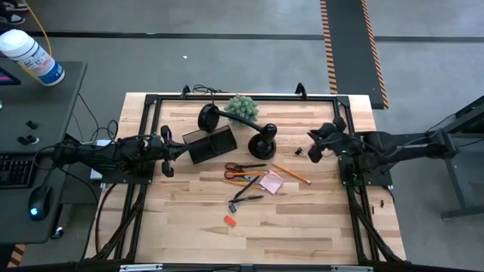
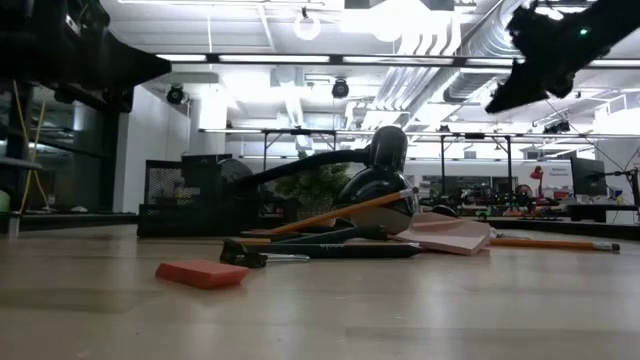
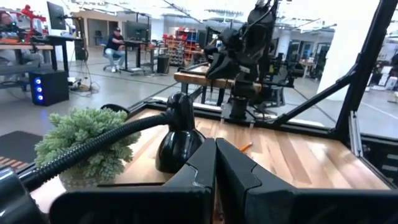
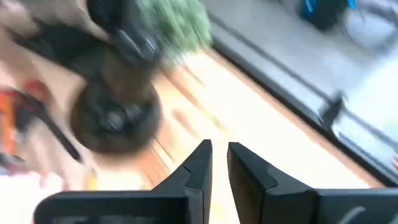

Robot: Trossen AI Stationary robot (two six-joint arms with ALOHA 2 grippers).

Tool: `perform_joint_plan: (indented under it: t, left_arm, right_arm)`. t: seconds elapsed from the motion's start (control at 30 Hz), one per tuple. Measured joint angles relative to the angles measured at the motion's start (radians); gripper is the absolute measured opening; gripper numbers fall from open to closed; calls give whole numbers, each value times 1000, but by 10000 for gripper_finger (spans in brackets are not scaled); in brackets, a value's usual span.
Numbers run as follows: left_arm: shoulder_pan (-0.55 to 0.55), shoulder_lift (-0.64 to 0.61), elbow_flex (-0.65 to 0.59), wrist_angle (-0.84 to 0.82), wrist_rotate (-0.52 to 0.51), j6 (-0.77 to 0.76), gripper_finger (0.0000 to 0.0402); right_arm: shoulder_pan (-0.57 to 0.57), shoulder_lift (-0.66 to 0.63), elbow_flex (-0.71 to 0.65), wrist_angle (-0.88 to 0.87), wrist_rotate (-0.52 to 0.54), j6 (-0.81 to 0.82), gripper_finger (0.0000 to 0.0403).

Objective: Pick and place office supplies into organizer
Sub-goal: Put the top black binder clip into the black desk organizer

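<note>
The organizer [image 1: 210,143], a dark translucent box, stands on the table left of centre, against the lamp. The orange-handled scissors [image 1: 242,172], pencil [image 1: 291,174], pink sticky-note pad [image 1: 271,183], thin black tool [image 1: 246,200] and red eraser [image 1: 229,220] lie flat on the wood in front of it. The low view also shows the red eraser [image 2: 202,272] and the pencil [image 2: 555,243]. My left gripper [image 1: 165,143] hovers just left of the organizer with its fingers shut [image 3: 216,163]. My right gripper [image 1: 318,143] hangs above the table right of the lamp base, its fingers a narrow gap apart [image 4: 219,155], holding nothing.
A black lamp with a round base [image 1: 263,143] and a round head [image 1: 208,117] stands behind the supplies. A green fuzzy plant [image 1: 242,108] is near the far edge. A small dark clip [image 1: 299,151] lies right of the lamp base. Bare wood stretches along the near edge.
</note>
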Motion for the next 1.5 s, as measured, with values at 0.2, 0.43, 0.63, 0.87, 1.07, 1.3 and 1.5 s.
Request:
perform_joint_plan:
  t: [0.2, 0.43, 0.63, 0.87, 1.07, 1.3, 1.5]
  left_arm:
    - [0, 0, 0, -20, -50, 0, 1]
    - [0, 0, 0, -13, -57, 1, 1]
    - [0, 0, 0, -13, -49, 0, 1]
    - [0, 0, 0, -13, -50, 2, 1]
    - [0, 0, 0, -13, -50, 2, 1]
    - [0, 0, 0, -12, -50, 2, 1]
    - [0, 0, 0, -12, -50, 2, 1]
  right_arm:
    - [-1, 141, 49, -140, -41, 191, 52]
    - [-54, 220, -3, -78, -225, 227, 59]
    - [-225, 315, -3, -64, -384, 127, 59]
    - [-376, 438, -3, -19, -574, -32, 58]
    - [-415, 522, -3, -9, -614, -84, 59]
    - [-409, 596, -3, 51, -616, -104, 53]
    - [-409, 643, -3, 54, -613, -108, 53]
